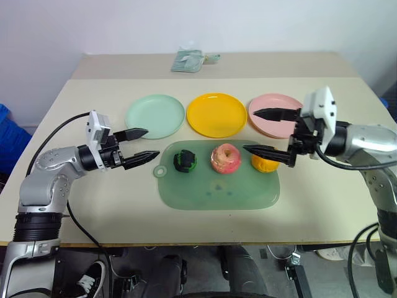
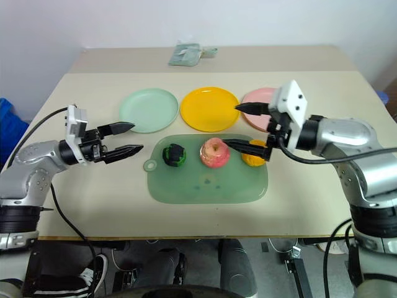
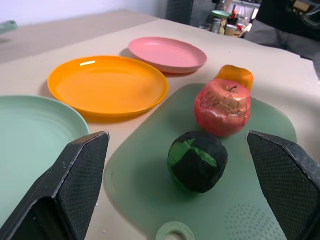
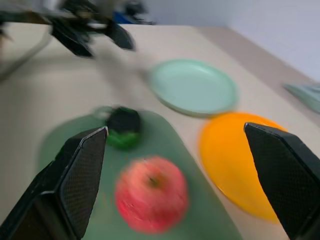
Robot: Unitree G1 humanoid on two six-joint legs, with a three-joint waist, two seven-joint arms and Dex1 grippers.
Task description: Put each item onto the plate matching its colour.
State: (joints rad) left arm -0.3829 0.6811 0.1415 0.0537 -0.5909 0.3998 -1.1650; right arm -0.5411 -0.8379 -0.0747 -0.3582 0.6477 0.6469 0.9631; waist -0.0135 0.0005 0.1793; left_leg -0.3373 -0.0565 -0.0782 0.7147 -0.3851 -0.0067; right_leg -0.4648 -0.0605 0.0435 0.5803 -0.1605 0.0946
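Both grippers spread wide and empty; all three items sit on the green mat, none on a plate.

In the head view I see my left gripper (image 1: 144,144) at centre left, fingers parted wide, holding nothing, just short of the mat (image 1: 217,195). My right gripper (image 1: 263,131) hangs at centre right, equally wide and empty, over the orange fruit (image 1: 265,163). On the mat, left to right: green-and-black lump (image 1: 184,161), pink-red apple (image 1: 225,158), orange fruit. Above them in the frame sit the mint plate (image 1: 155,115), yellow-orange plate (image 1: 216,114) and pink plate (image 1: 271,107).
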